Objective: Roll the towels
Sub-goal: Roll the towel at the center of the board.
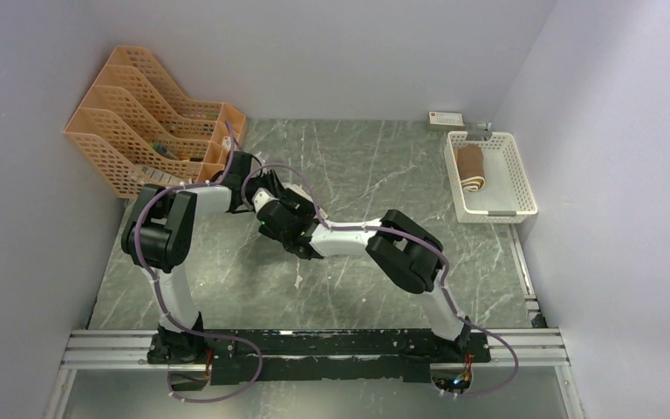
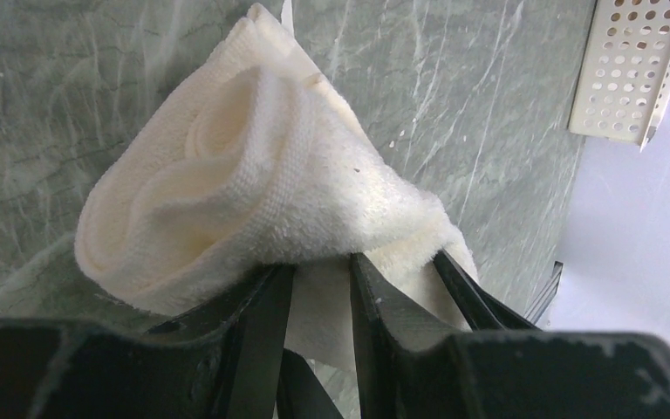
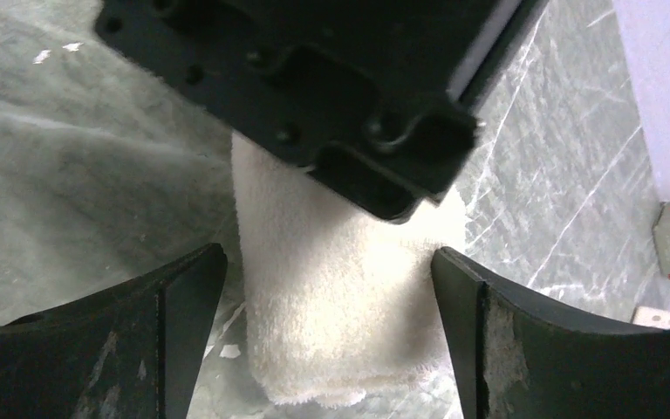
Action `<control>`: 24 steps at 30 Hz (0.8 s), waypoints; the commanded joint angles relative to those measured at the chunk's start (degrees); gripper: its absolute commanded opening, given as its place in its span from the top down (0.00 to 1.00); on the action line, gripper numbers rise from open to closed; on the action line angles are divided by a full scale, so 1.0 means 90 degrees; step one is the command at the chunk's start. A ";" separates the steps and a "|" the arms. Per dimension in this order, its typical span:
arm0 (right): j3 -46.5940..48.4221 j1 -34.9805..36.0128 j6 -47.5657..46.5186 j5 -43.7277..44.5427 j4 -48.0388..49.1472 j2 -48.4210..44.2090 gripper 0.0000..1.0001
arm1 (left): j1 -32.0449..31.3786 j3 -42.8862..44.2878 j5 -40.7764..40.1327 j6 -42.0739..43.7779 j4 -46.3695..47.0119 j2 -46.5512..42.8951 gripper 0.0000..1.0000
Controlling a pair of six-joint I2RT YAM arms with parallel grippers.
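The cream-white towel (image 2: 253,175) is a loose roll on the grey marble table. My left gripper (image 2: 321,266) is shut on its near edge. In the right wrist view the towel (image 3: 340,332) lies between the wide-apart fingers of my right gripper (image 3: 327,262), which is open and not touching it, with the left gripper's black body just above. From the top, both grippers meet near the table's middle, left (image 1: 256,194) and right (image 1: 276,216), and hide the cream towel. The brown towel (image 1: 470,169) lies rolled in the white basket (image 1: 523,179).
An orange file rack (image 1: 140,113) stands at the back left, close behind the left arm. A small white box (image 1: 447,120) sits at the back wall beside the basket, whose perforated wall also shows in the left wrist view (image 2: 632,61). Walls close in left and right.
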 commanded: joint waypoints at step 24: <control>-0.0661 -0.2786 0.2762 -0.6274 -0.0642 -0.0392 0.52 | 0.1699 0.0275 -0.0067 -0.0098 -0.0755 -0.2625 0.48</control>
